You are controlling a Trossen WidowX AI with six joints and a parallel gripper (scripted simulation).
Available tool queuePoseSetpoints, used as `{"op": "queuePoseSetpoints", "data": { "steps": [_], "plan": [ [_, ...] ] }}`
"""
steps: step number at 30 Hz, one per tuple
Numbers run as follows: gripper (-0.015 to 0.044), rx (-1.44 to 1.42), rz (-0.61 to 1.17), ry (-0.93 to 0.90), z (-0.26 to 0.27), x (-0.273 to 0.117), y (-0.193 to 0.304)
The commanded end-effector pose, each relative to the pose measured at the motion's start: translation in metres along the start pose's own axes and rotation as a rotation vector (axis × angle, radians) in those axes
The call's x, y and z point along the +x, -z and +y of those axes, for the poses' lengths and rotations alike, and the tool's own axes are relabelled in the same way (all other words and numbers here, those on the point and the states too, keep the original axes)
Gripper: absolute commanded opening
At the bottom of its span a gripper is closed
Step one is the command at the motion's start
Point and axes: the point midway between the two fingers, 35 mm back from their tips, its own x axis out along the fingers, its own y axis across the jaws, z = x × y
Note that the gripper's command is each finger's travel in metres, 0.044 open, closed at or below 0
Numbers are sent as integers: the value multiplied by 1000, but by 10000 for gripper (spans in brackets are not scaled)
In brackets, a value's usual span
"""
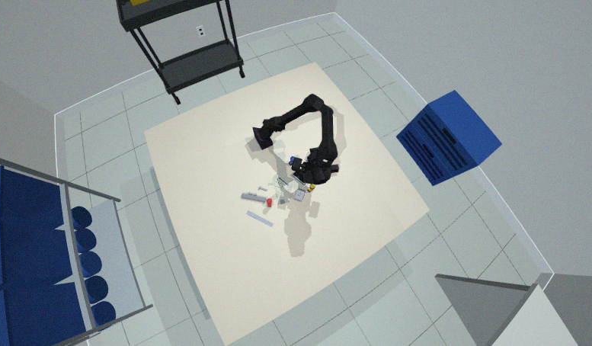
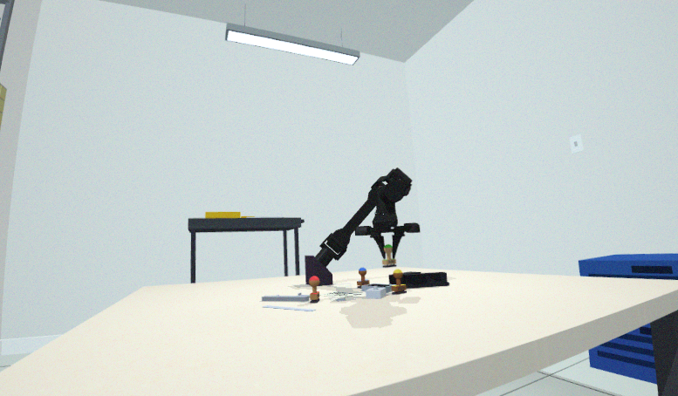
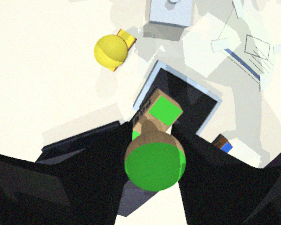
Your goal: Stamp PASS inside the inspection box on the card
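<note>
My gripper [image 2: 388, 256] [image 3: 152, 129] is shut on the green-topped stamp [image 2: 388, 249] [image 3: 155, 166], holding it upright in the air. In the wrist view its base overlaps the open ink pad [image 3: 210, 118], a black pad in a pale grey tray. The exterior view shows the stamp's base well above the bench. The pale card [image 3: 235, 34] [image 1: 280, 184] lies beyond the pad, with a thin box outline [image 3: 246, 43] and a blue strip near it. The stamp's underside and its wording are hidden; I cannot tell whether it carries ink.
A yellow stamp [image 1: 311, 187] [image 2: 398, 281] [image 3: 110, 51] stands near the pad. A blue stamp [image 1: 292, 159] [image 2: 362, 276] and a red stamp [image 1: 269, 202] [image 2: 314, 289] also stand there. A grey knobbed block [image 1: 299, 195] [image 3: 170, 14], a grey bar [image 1: 254, 197], a thin strip [image 1: 259, 218] and a black box [image 2: 420, 279] lie around.
</note>
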Motion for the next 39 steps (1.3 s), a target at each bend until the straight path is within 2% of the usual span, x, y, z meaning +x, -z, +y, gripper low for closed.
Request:
{"op": "queuePoseSetpoints", "data": {
  "steps": [1,8,39],
  "plan": [
    [0,-5,-8,-2,-18,-2,4],
    [0,-5,-7,-2,-39,0,11],
    [0,-3,-8,-2,-38,19,10]
  ]
}}
